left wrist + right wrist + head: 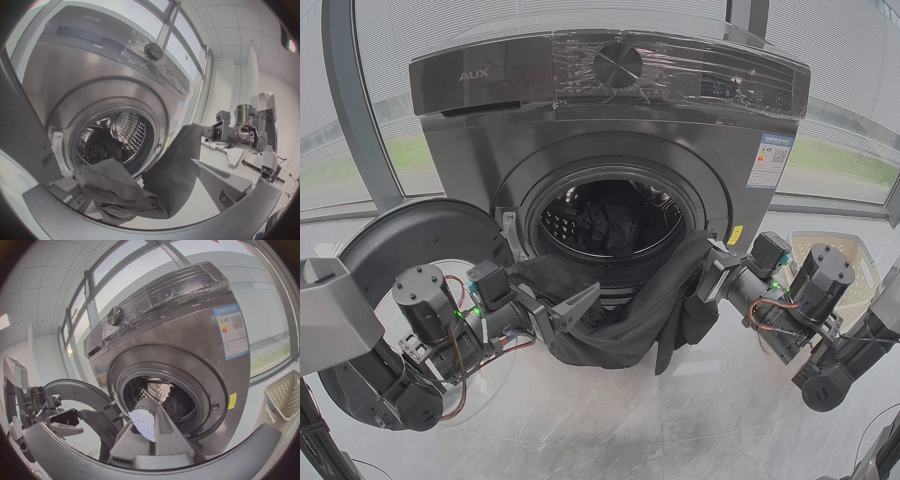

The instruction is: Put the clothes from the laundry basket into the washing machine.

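A dark garment (650,312) hangs in front of the washing machine's open drum (612,219), stretched between my two grippers. My right gripper (706,250) is at the drum's lower right rim, shut on the garment's edge; a white size label (143,424) shows between its fingers. My left gripper (562,281) is open below the drum's left rim. The garment (115,187) drapes over one of its fingers, and the other finger (218,184) stands bare and apart. More dark clothes (609,222) lie inside the drum.
The round machine door (419,237) stands swung open to the left, behind my left arm. A cream perforated laundry basket (850,262) sits on the floor right of the machine. Pale marble floor (650,425) spreads in front. Windows run behind the machine.
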Robot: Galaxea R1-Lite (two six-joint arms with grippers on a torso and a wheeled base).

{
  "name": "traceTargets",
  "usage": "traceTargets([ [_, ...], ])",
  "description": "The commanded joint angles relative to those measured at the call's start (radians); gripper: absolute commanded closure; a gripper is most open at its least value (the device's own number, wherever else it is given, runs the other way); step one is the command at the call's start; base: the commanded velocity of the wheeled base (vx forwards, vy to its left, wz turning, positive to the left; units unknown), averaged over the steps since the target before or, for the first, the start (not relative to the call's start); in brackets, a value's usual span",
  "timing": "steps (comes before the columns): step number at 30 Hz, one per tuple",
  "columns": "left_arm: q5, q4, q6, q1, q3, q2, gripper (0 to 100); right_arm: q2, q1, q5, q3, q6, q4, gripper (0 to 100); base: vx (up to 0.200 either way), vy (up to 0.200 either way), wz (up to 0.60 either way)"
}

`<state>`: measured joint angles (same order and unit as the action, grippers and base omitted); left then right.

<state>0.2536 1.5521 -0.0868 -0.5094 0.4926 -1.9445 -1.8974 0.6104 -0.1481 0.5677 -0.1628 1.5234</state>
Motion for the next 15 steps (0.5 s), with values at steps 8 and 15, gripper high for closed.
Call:
traceTargets([
  [8,0.003,0.008,-0.004,-0.086,0.018,-0.142,0,-0.065,0.040,-0.004,0.038,-0.003,0.008,100,0.000,0.000,0.00],
  [15,0.004,0.008,-0.005,-0.120,0.086,-0.228,0,-0.106,0.060,-0.007,0.074,-0.003,0.008,100,0.000,0.000,0.00],
])
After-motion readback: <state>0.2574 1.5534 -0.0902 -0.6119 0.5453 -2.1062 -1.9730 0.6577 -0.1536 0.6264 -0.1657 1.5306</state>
